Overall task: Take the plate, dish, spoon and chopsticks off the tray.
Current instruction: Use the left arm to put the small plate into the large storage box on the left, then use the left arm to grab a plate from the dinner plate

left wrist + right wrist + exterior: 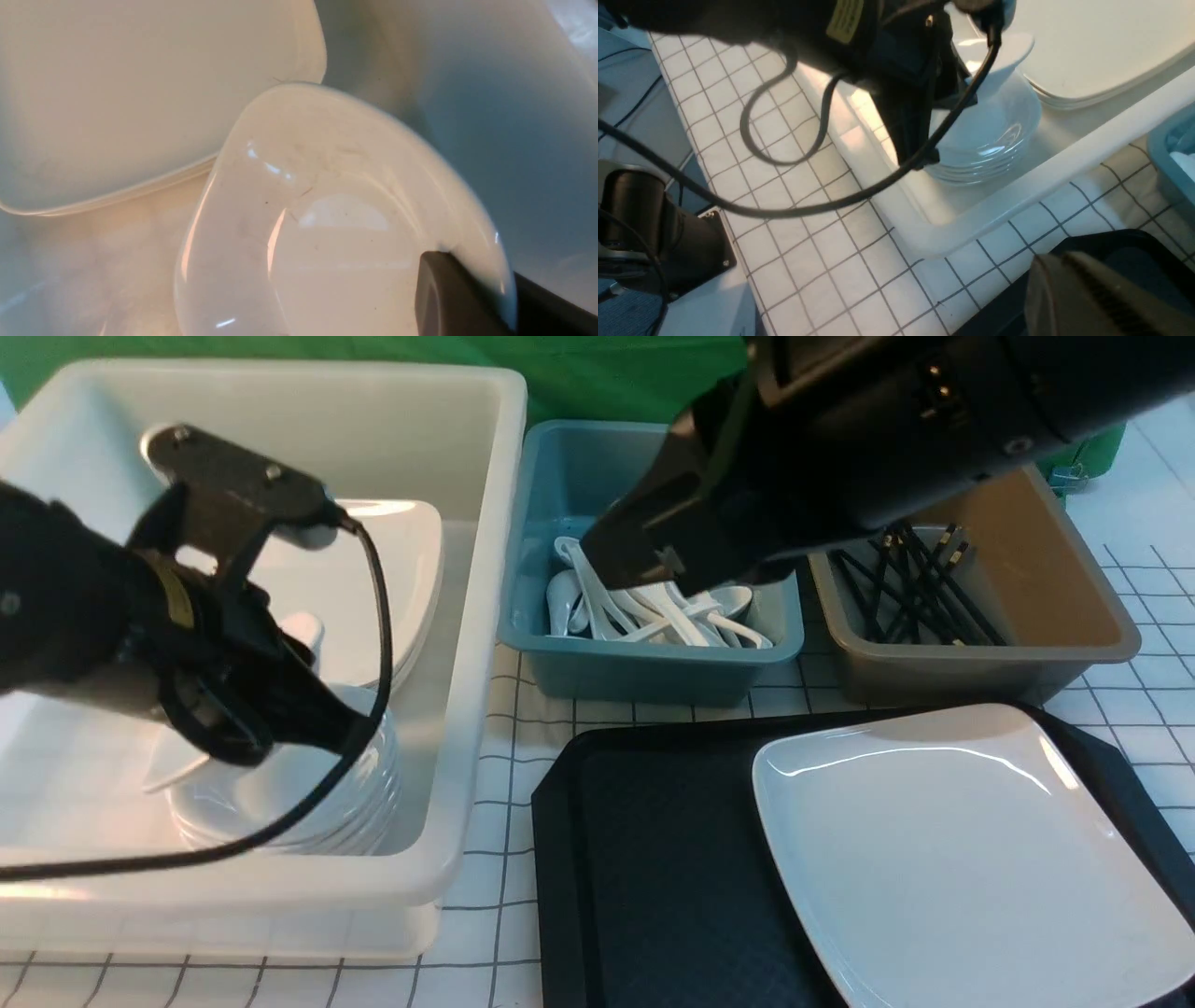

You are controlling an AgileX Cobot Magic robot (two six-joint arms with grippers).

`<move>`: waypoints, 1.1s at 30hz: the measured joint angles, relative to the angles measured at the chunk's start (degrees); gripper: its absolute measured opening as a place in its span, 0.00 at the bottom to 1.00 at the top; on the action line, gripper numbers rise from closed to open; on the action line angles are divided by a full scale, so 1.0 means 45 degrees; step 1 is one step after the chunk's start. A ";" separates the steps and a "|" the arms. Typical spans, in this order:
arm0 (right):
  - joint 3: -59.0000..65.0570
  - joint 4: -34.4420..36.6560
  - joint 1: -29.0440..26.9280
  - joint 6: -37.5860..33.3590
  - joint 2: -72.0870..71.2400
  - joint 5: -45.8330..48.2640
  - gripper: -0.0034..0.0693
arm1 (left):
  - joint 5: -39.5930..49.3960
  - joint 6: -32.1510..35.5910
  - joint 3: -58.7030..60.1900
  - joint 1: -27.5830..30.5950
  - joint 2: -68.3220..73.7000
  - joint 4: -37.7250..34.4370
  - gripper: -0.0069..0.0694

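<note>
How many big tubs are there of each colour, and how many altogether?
Deep white plastic tub: 1
Teal plastic tub: 1
Brown plastic tub: 1
Total: 3

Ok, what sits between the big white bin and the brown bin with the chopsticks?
A teal bin of white spoons, with strips of checkered table on either side. The front view shows it.
</note>
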 joint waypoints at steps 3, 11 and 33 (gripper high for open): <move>-0.0112 -0.0048 0.0025 0.0012 0.0067 0.0000 0.05 | -0.0859 0.0158 0.0800 0.0000 0.0173 0.0195 0.13; -0.0126 -0.0448 0.0040 0.0010 0.0067 0.0341 0.06 | -0.1164 0.0218 0.1098 0.0010 0.0496 0.0073 0.42; 0.5052 -0.7080 -0.3568 0.2387 -0.4608 0.2011 0.07 | 0.0307 0.0606 -0.5614 -0.4850 0.3520 -0.5615 0.10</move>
